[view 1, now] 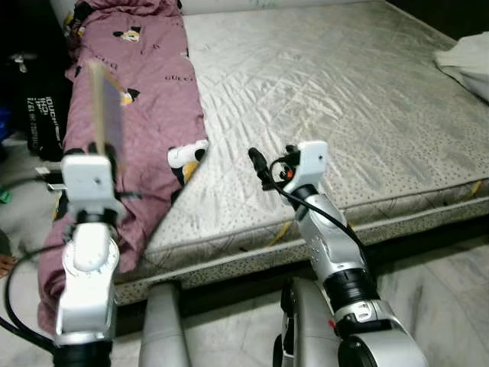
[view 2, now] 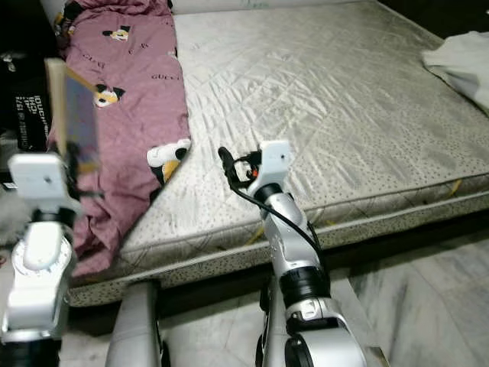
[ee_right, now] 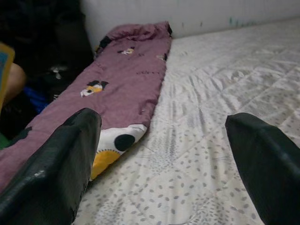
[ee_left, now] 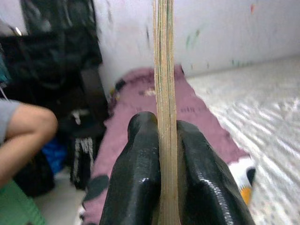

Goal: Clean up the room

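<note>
On the far left we see a person's knee (ee_left: 28,129) by dark bags. Our left gripper (ee_left: 165,140) stands raised at the near left, its fingers clamped on a thin book (view 1: 105,115) held upright on edge. Beyond it a purple blanket (view 1: 137,84) lies crumpled along the mattress (view 1: 344,92) and hangs over its left edge. Our right gripper (ee_right: 164,159) hovers over the near edge, fingers wide apart and empty. At far right sits a white cloth (view 1: 466,65). We judge the tidying barely begun: book, blanket and cloth all unplaced
</note>
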Motion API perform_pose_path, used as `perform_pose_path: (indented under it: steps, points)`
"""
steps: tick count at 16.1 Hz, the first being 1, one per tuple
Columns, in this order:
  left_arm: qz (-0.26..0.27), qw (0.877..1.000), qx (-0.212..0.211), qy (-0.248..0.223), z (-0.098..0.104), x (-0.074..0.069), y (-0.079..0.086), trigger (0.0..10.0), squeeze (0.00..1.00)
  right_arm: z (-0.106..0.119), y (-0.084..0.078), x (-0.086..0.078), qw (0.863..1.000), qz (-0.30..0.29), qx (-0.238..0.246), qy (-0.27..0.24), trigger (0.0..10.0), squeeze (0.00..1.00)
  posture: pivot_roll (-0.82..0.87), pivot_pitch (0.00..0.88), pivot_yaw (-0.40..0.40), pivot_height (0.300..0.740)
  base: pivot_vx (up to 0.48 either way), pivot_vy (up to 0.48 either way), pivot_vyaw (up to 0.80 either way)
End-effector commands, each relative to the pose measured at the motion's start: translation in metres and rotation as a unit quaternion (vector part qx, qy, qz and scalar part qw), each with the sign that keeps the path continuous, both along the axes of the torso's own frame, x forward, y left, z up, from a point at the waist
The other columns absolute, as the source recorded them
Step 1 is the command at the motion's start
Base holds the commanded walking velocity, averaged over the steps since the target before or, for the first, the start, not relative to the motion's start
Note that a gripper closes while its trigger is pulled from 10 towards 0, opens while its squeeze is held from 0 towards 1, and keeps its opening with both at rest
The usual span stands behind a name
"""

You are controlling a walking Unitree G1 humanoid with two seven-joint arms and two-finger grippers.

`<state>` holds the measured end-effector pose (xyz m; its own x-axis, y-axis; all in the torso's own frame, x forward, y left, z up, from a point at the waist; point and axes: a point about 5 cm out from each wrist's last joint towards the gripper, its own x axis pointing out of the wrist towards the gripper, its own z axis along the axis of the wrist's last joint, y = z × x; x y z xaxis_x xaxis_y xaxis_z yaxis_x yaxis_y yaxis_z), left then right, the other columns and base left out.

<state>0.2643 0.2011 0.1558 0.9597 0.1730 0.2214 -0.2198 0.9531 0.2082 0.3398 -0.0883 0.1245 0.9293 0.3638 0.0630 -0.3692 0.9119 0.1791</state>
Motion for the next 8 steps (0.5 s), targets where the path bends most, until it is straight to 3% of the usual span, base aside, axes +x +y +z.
perform_pose_path:
  steps: [1,5,8]
  points:
    - [0.01,1.0,0.001,-0.022,0.006,-0.004,0.001,10.0,0.0,0.001,-0.002,-0.002,1.0,-0.003,-0.002,-0.001,10.0,0.0,0.02,0.0,0.009,0.657,0.0,0.0,0.0]
    - [-0.016,1.0,-0.021,0.009,-0.008,-0.009,-0.012,10.0,0.0,-0.001,-0.006,-0.004,1.0,-0.021,-0.007,0.002,10.0,0.0,0.01,0.0,0.018,0.697,0.0,0.0,0.0]
    - [-0.032,0.999,-0.02,0.019,-0.011,-0.003,-0.018,10.0,0.0,0.006,-0.008,0.001,0.999,-0.033,-0.015,-0.005,10.0,0.0,0.01,0.0,0.001,0.737,0.0,0.0,0.0]
